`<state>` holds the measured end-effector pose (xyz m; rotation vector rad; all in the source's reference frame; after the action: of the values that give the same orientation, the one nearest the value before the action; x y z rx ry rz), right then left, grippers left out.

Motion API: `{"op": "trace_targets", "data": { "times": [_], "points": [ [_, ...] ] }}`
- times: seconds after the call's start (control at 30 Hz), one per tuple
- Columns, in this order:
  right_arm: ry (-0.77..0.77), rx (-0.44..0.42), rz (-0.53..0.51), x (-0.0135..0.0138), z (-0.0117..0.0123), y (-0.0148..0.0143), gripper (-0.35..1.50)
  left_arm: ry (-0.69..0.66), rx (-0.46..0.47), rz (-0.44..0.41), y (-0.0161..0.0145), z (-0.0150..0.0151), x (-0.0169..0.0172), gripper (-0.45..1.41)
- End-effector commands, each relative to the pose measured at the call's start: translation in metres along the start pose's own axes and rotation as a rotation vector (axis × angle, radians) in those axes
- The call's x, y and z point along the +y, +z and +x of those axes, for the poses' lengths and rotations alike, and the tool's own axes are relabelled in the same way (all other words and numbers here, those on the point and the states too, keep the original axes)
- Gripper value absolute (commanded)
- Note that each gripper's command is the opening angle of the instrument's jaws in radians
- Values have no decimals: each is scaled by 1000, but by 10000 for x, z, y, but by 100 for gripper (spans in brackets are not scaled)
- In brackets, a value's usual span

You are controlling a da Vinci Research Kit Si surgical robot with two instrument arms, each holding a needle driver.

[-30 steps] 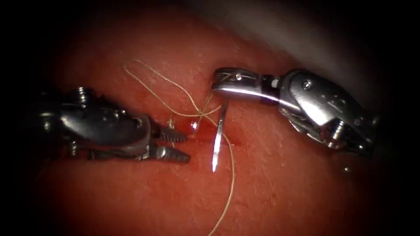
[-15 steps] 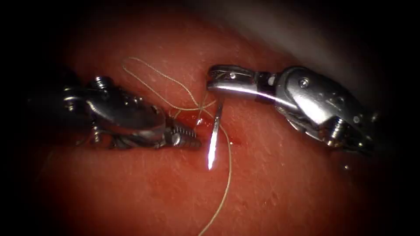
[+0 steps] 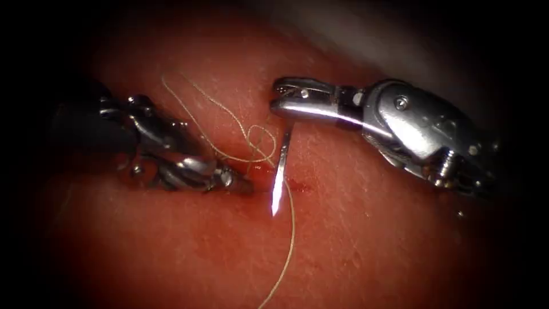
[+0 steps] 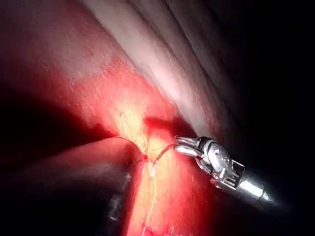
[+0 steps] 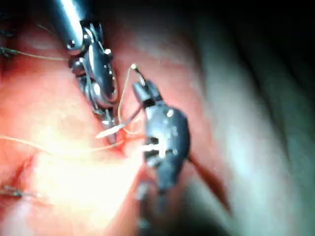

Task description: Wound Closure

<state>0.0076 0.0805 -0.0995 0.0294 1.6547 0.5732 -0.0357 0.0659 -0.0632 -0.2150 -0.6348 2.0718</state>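
over the cut [image 3: 297, 184], right tool [image 3: 277, 98] fingers clamping needle [image 3: 280, 177] (tip free), left tool [image 3: 243, 184] fingers together

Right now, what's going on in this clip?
This is bench suturing on the tissue. The right claw is shut on the needle near its thread end; the needle hangs point down over the cut, its point free of the tissue. The thread loops beside the needle and trails toward the viewer. The left claw has closed over the last second, and its tip now sits at the cut's edge.
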Motion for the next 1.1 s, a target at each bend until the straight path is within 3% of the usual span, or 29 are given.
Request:
{"op": "trace_targets", "data": {
  "times": [0.03, 0.17, 0.3, 0.37, 0.47, 0.6, 0.67, 0.87, 1.1],
  "points": [
    [-2, 2, 0, 1, -5, 8, -35, -15, -6, 6, 8, 2, 2, -19],
    [-26, 1, -3, -2, -5, 12, -35, -37, -56, 48, 10, 7, 2, -16],
    [-62, 4, -9, -5, -6, 17, -35, -62, -147, 166, 19, 12, 5, -25],
    [-68, 4, -9, -5, -6, 16, -35, 107, -220, 202, 26, 11, 6, -23],
    [-73, 4, -9, -4, -5, 15, -35, 221, -254, 212, 30, 11, 2, -23],
    [-79, 3, -9, -2, -5, 14, -35, 492, -291, 141, 26, 5, 2, -29],
    [-85, 3, -10, -1, -5, 14, -35, 555, -298, 112, 24, 5, 2, -24],
    [-121, -1, -16, -1, -13, 21, -35, 567, -280, 50, 24, 5, 4, -2],
    [-238, 2, -11, -2, -30, 31, -35, 567, -258, 28, 22, 4, 6, 3]
  ]
}}
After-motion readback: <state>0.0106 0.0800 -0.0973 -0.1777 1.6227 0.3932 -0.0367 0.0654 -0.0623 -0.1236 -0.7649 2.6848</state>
